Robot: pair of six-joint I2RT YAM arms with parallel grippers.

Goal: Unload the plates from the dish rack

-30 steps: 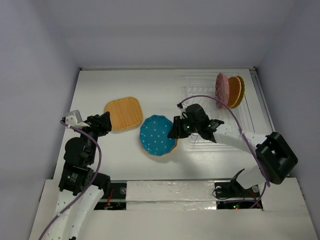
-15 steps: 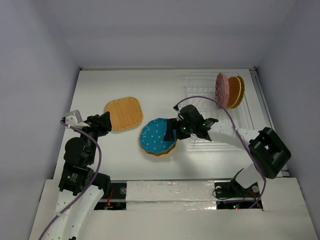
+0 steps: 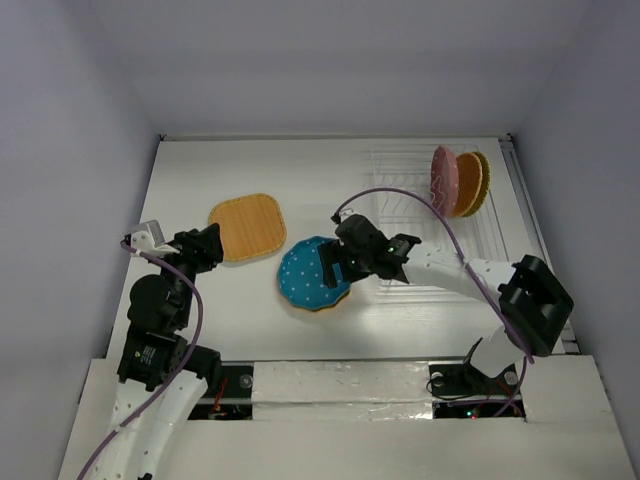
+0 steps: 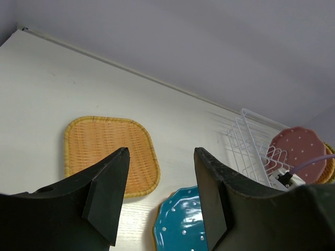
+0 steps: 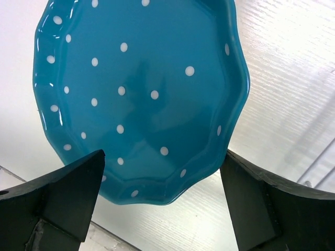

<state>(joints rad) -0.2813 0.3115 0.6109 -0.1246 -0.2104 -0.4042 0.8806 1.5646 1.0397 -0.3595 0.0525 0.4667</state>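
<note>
A teal plate (image 3: 310, 272) with white dots lies flat on the table, its own orange underside rim just showing. My right gripper (image 3: 343, 262) hovers over its right rim, jaws open wide on either side of the teal plate (image 5: 141, 89), gripping nothing. An orange woven plate (image 3: 248, 227) lies to the left. A pink dotted plate (image 3: 444, 180) and orange plates (image 3: 471, 183) stand upright in the dish rack (image 3: 405, 175). My left gripper (image 3: 205, 247) stands open and empty near the woven plate (image 4: 104, 151).
The wire rack (image 4: 251, 141) sits at the table's back right, near the right wall. The right arm's purple cable (image 3: 400, 195) arches over the rack's front. White walls close the table at the back and sides.
My right gripper has opened and let go of the teal plate, which now lies flat in about the same spot. The right arm reached leftward. The left arm has stayed still.
</note>
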